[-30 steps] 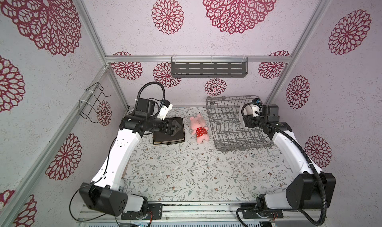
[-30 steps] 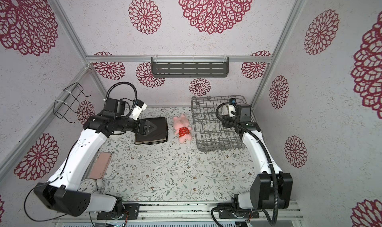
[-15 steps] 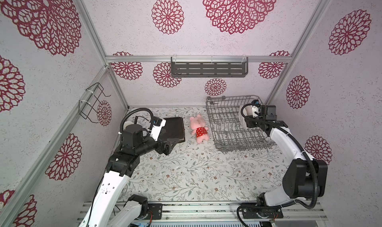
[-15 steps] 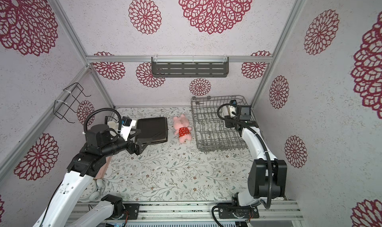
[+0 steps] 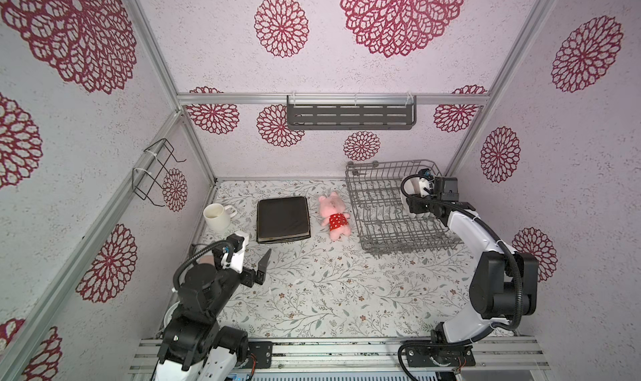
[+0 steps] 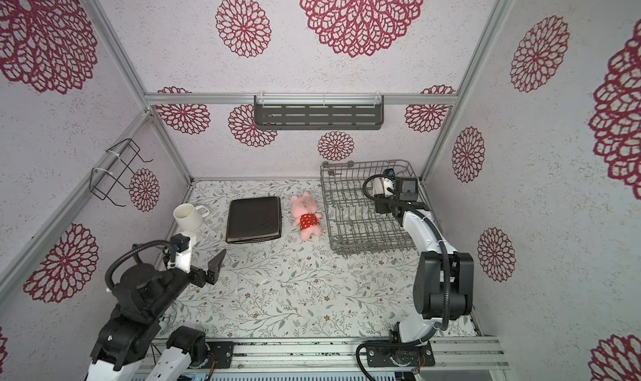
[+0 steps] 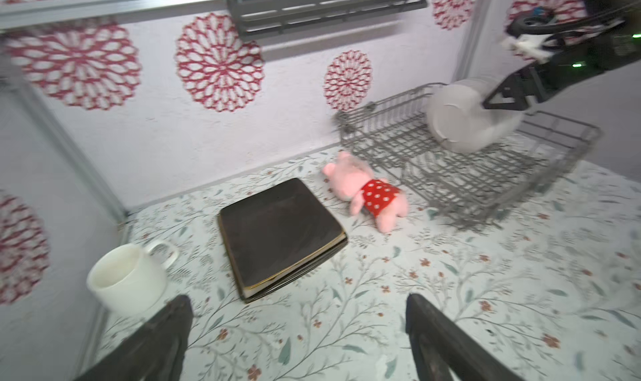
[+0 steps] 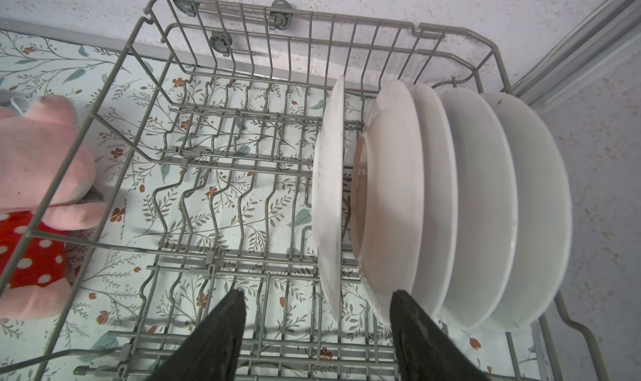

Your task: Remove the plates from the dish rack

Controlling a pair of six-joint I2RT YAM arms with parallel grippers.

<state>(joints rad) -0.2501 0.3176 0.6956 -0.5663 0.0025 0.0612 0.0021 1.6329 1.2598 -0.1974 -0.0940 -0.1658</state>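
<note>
The grey wire dish rack (image 5: 381,223) (image 6: 350,219) stands at the back right. Several round white plates (image 8: 451,206) (image 7: 461,119) stand upright on edge at its right end. My right gripper (image 8: 318,294) (image 5: 414,211) hangs open just above them. Its jaws straddle the thin leftmost plate (image 8: 327,195), and one finger (image 8: 412,327) is against the rim of the plate beside it. A stack of square plates (image 5: 282,218) (image 7: 281,230), a dark one on top, lies flat on the table. My left gripper (image 7: 297,303) (image 5: 268,263) is open and empty, in front of that stack.
A white mug (image 5: 218,216) stands left of the stack and a pink plush pig (image 5: 334,216) lies between stack and rack. A dark slotted shelf (image 5: 350,114) hangs on the back wall and a black wire holder (image 5: 154,173) on the left wall.
My left gripper has drawn back from the square stack toward the front left, uncovering the mug. My right gripper has stayed over the rack's right end while its elbow swung slightly inward.
</note>
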